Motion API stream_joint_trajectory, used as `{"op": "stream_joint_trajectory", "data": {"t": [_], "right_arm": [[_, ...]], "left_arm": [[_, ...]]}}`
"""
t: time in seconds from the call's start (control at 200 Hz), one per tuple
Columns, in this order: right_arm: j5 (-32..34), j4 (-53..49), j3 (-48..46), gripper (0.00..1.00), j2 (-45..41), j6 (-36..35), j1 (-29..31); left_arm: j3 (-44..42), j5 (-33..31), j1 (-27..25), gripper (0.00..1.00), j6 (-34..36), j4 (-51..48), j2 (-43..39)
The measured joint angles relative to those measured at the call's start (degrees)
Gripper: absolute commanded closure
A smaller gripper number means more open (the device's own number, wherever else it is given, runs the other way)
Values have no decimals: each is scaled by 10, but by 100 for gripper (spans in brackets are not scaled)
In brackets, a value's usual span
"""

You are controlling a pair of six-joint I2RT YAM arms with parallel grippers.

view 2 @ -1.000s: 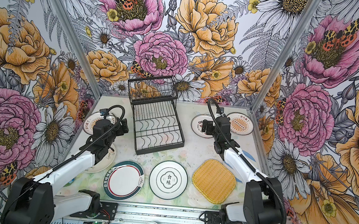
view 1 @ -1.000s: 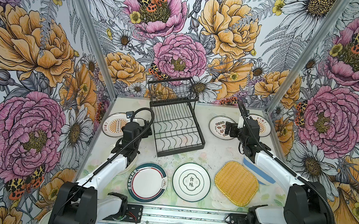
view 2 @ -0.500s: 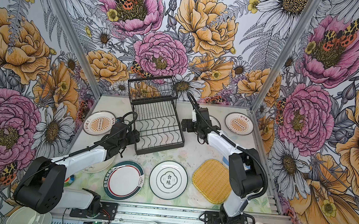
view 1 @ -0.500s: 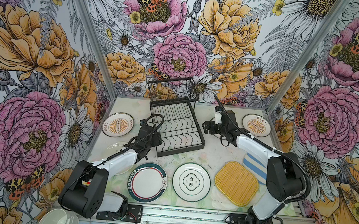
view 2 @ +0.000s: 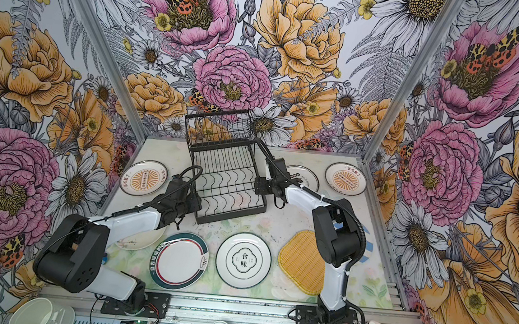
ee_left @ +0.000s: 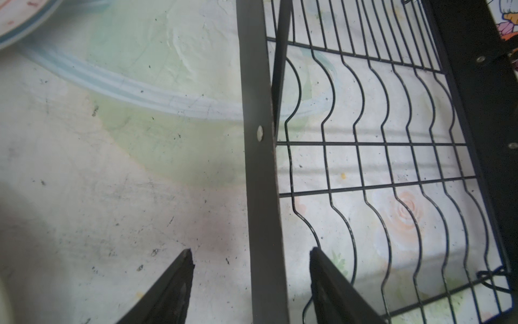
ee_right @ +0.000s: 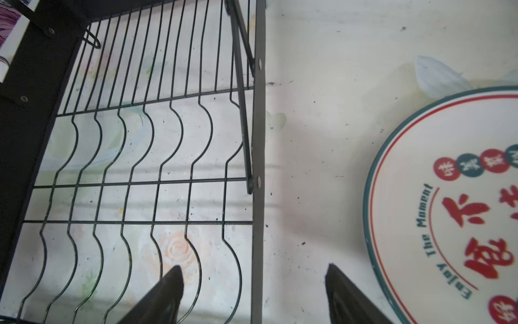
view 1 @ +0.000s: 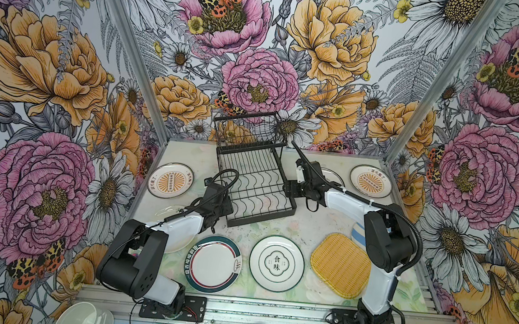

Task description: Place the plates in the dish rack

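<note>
Left claw: fingers apart, one on each side of the grey side rail of the black wire dish rack. A gap shows on both sides of the rail, and nothing is clamped.

Right claw: also apart, straddling the opposite side rail, with clearance on both sides in the wrist view.

In both top views the rack sits between the two claws on the pale floral surface. All visible plates lie flat on the surface, outside the rack.

- Just beside the right claw, on its side away from the rack: round white plate with green-and-red rim and red characters.
- Beyond that plate: round white plate with orange sunburst.
- Near the left claw, away from the rack: second orange sunburst plate.
- Well apart from both claws, toward the arm bases: round plate with dark green and red rim, round white plate with black characters and squarish yellow woven plate.
- Partly hidden behind the right arm: blue-striped plate.
</note>
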Motion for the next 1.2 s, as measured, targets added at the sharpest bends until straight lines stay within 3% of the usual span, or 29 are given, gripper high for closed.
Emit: {"op": "stream_joint_trajectory", "data": {"t": [0.245,0.515,0.881,1.201], "right_arm": [[14,-9,32,41,33,3,7],[30,-17,38,70,50,5,10],[51,-22,36,99,50,0,19],[85,3,-3,100,29,1,33]], "left_arm": [[5,9,0,47,-1,1,5],[5,14,0,53,-2,1,10],[5,17,1,63,0,-2,16],[6,17,6,72,0,-15,16]]}}
